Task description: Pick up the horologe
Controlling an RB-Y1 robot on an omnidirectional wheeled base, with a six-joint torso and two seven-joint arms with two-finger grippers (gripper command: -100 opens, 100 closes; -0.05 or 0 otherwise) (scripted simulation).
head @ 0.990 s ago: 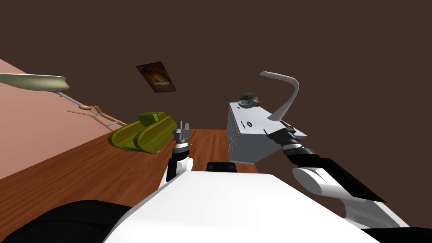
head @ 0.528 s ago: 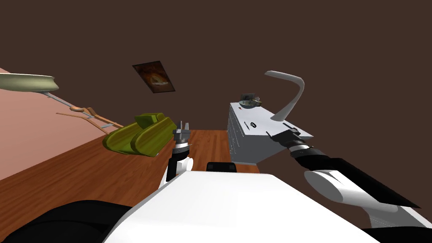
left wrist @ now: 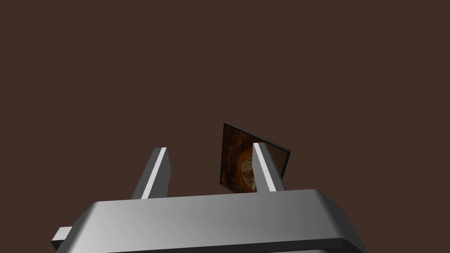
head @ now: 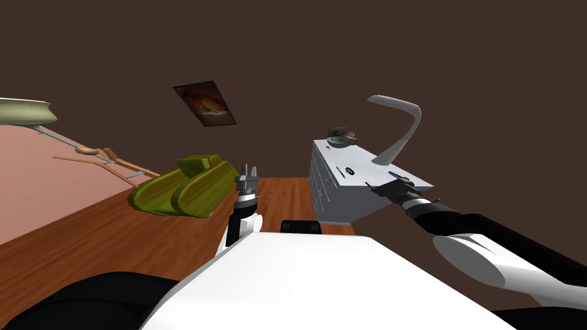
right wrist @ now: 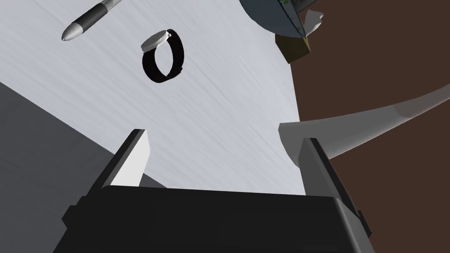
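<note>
The horologe is a wristwatch [right wrist: 163,56] with a black strap and a pale face. It lies on the grey top of a dresser [head: 378,175], where it appears small in the head view as the wristwatch [head: 350,171]. My right gripper [right wrist: 224,162] is open over the dresser's near edge, a short way from the watch, with nothing between its fingers. From the head camera, the right gripper [head: 381,180] sits just right of the watch. My left gripper [head: 248,170] is open, held upright in front of my chest.
A dark pen [right wrist: 90,19] lies beside the watch. A bowl [head: 341,140] stands at the dresser's far end, and a white curved lamp [head: 401,129] rises close to my right gripper. A green sofa [head: 180,186] stands on the wooden floor to the left.
My right arm has swung farther right and slightly lower in the head view. The head view has shifted a little. The left arm has not moved.
</note>
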